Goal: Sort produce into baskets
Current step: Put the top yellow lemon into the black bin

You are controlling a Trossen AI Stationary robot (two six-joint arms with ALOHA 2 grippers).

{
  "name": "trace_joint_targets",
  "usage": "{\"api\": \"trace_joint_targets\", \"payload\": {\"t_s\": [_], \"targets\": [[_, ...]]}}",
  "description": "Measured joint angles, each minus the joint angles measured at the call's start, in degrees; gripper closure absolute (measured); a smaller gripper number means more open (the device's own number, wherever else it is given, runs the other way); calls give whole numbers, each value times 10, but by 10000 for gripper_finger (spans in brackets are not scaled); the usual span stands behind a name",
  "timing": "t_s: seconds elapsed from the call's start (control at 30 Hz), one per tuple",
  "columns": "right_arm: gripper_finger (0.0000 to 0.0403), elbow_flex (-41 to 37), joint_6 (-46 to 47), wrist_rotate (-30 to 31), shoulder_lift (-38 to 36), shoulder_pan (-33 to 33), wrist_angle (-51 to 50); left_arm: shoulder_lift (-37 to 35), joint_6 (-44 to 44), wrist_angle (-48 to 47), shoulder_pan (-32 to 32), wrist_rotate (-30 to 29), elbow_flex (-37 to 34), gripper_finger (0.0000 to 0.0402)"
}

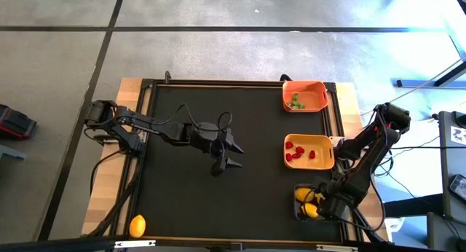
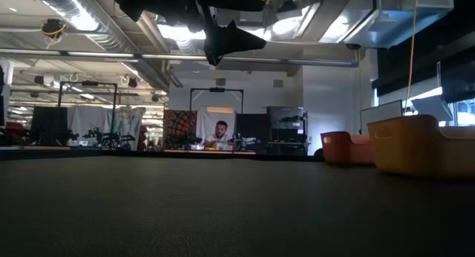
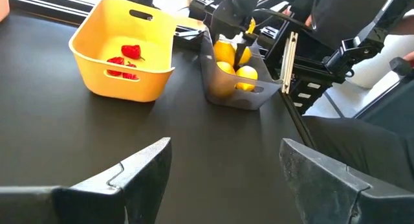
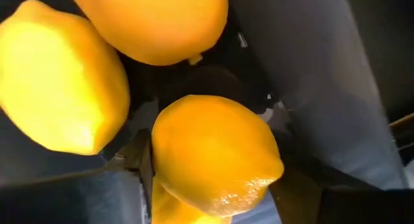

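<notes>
**Three baskets down the right side, one lemon on the mat**

Three baskets line the right edge of our black mat (image 1: 218, 201). Farthest from us is the orange basket (image 1: 320, 89) with small green pieces (image 1: 295, 101); in the middle sits the yellow-tan basket (image 1: 329, 159) holding red pieces (image 1: 298, 153); nearest is the dark grey basket (image 1: 298, 208), where we count at least three lemons (image 1: 309, 203).

Our right gripper (image 1: 322, 202) is down inside that grey basket. From its wrist camera we see a lemon (image 4: 213, 156) lying between its fingers, with two more beside it. We cannot tell whether the jaws are gripping that lemon or have let it go.

Our left gripper (image 1: 231, 154) hangs above the middle of the mat, well apart from the baskets, with its jaws spread wide and nothing between them. Its wrist camera looks across at the yellow-tan and grey baskets standing just beside each other.

One more stray lemon (image 1: 137, 225) lies on the mat at the near left corner, far from every basket.

In the room beyond, we see a person (image 2: 220, 134) seated at a desk.
</notes>
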Motion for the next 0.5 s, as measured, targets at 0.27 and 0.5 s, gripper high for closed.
{"api": "trace_joint_targets", "payload": {"t_s": [0.27, 0.5], "targets": [[139, -1, 1, -22, 0, 0, 11, 0, -3, 0, 1, 0, 0, 119], [128, 67, 2, -29, -2, 0, -17, -8, 14, -3, -4, 0, 0, 119]]}}
